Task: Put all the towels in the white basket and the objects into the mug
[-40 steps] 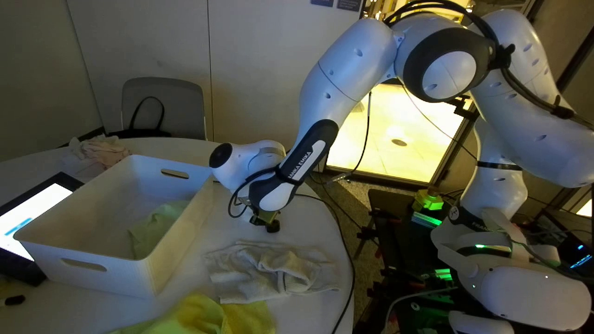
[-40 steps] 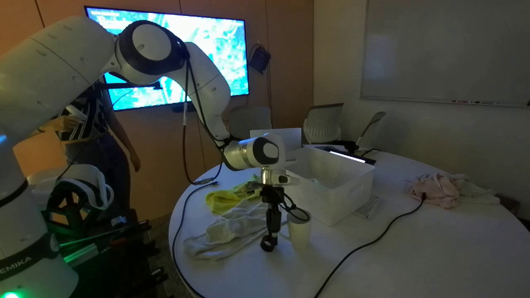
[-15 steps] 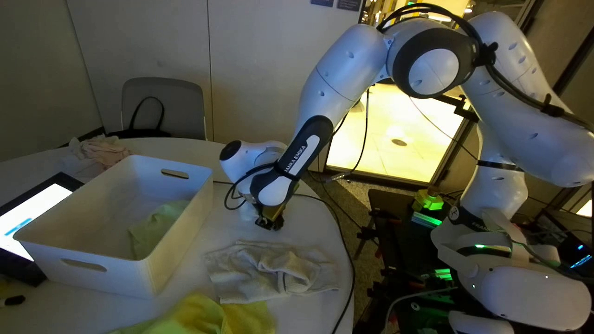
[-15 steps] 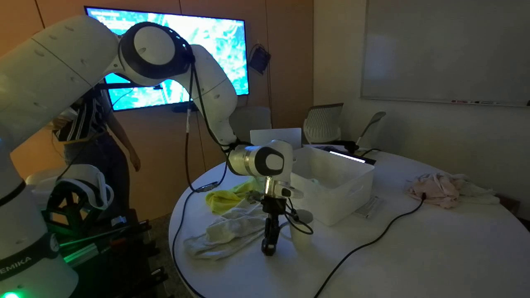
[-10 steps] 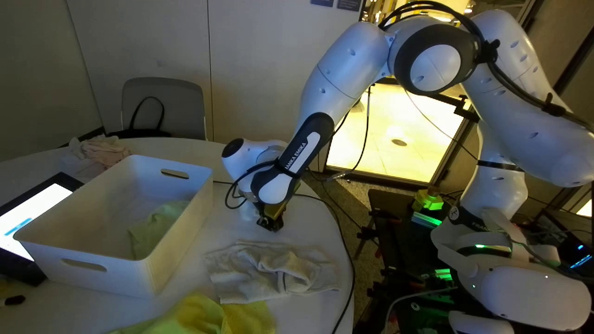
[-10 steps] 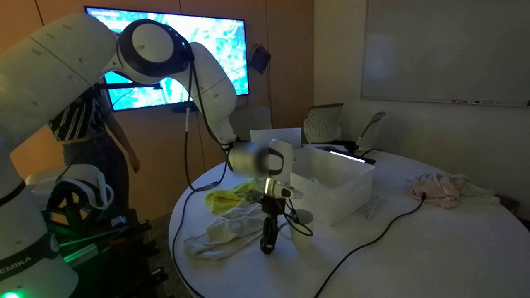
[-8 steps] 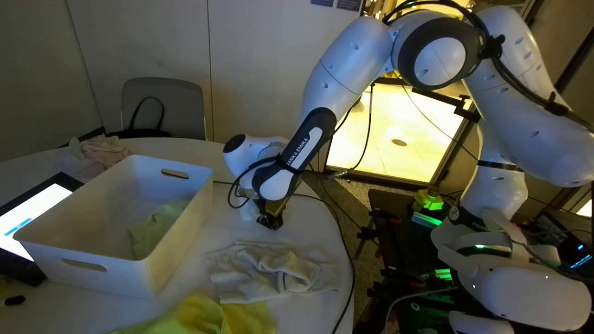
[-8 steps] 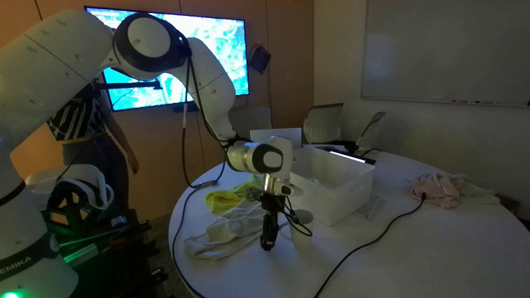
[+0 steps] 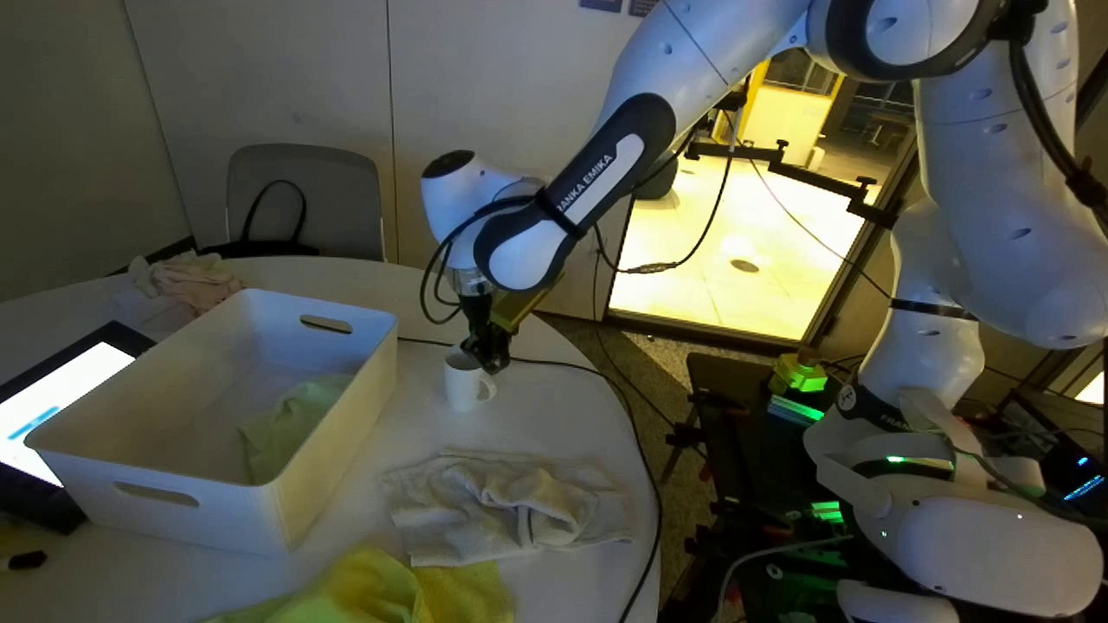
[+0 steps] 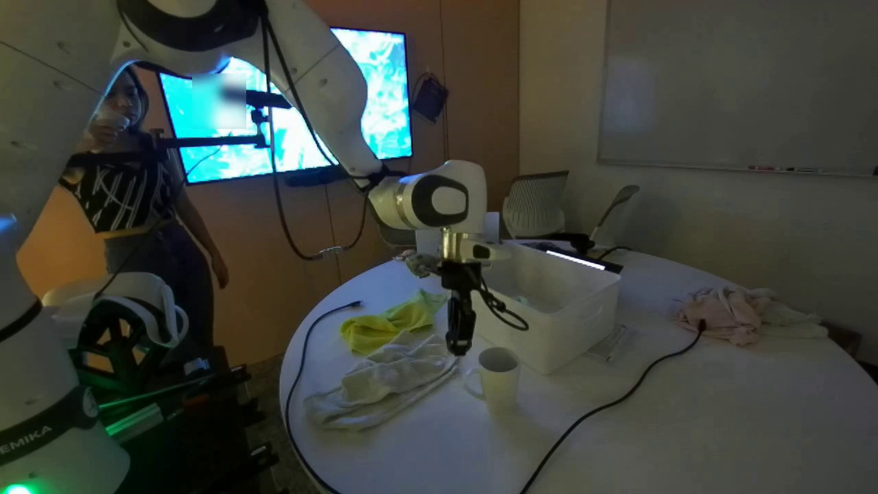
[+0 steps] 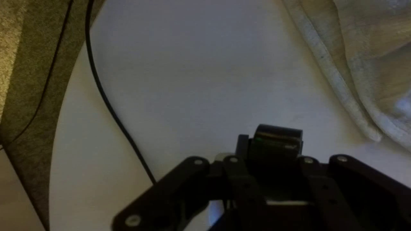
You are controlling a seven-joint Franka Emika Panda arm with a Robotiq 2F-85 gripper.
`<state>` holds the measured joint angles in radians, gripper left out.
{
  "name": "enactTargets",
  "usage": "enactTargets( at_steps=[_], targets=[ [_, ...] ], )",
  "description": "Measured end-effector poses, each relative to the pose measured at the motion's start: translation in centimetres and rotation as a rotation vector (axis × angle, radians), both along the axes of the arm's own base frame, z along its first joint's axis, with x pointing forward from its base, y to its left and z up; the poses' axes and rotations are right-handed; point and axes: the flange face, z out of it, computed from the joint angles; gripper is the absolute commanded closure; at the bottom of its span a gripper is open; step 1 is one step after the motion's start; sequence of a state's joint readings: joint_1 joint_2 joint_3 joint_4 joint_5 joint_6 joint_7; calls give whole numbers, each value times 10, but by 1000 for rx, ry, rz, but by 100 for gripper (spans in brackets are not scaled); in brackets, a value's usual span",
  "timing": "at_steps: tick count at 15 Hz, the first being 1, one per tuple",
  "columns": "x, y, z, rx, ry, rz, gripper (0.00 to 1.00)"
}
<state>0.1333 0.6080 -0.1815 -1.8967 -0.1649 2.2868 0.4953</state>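
My gripper (image 9: 486, 344) is shut on a small black round object (image 11: 278, 136), glossy and cylinder-like between the fingertips in the wrist view. In an exterior view the gripper (image 10: 460, 336) is above the table, close to the white mug (image 10: 499, 384) on its handle side. The mug (image 9: 466, 386) stands upright; its inner bottom is hidden. The white basket (image 9: 173, 523) holds a pale green towel (image 9: 294, 424). A grey-white towel (image 9: 519, 510) and a yellow towel (image 9: 381, 593) lie on the table. A pink towel (image 10: 724, 312) and a whitish towel (image 10: 789, 319) lie bunched together.
A black cable (image 9: 645, 519) runs along the table's edge, and another cable (image 10: 617, 398) crosses the tabletop. A lit screen (image 9: 69, 407) stands beside the basket. A dark pen-like item (image 9: 26, 561) lies near it. A person (image 10: 144, 192) stands behind the arm.
The gripper has closed on the black object, which was at the table surface, and lifted it up. The mug, earlier mostly hidden behind the arm in an exterior view, now shows.
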Motion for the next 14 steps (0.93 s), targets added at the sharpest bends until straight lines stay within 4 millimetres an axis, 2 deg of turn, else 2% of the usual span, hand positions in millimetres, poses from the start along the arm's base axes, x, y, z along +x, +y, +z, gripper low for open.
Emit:
enactTargets(
  at_steps=[2, 5, 9, 14],
  targets=[
    [6, 0, 25, 5, -41, 0, 98],
    [12, 0, 40, 7, -70, -4, 98],
    [21, -12, 37, 3, -82, -31, 98],
    [40, -36, 15, 13, -88, -95, 98]
  ],
)
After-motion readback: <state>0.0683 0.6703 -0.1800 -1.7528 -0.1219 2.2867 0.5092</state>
